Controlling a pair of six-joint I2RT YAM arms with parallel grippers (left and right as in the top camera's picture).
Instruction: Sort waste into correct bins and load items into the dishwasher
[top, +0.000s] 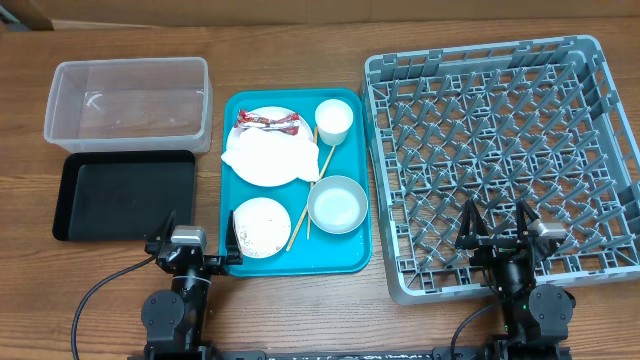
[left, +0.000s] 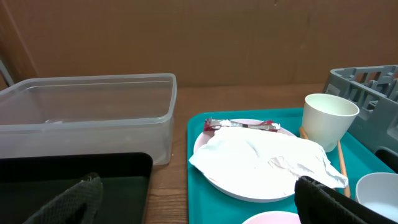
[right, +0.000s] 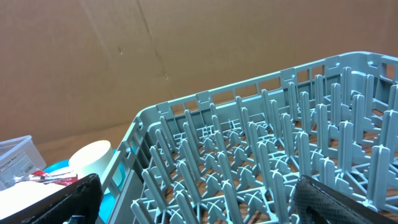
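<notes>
A teal tray (top: 352, 258) holds a large plate (top: 262, 160) with a crumpled white napkin (left: 261, 155) on it and a red-and-white wrapper (top: 267, 122) at its far edge. It also holds a smaller pinkish plate (top: 262, 226), a white cup (top: 333, 120), a pale bowl (top: 337, 204) and two wooden chopsticks (top: 311, 198). The clear tub (top: 128, 100) and black tray (top: 125, 194) lie left of it. The grey dish rack (top: 500, 150) stands on the right. My left gripper (top: 197, 240) is open at the near edge between black tray and teal tray. My right gripper (top: 498, 228) is open over the rack's near edge.
A brown cardboard wall stands behind the wooden table (top: 300, 60). The arm bases (top: 175, 310) sit at the table's front edge. The tub shows empty in the left wrist view (left: 87, 112).
</notes>
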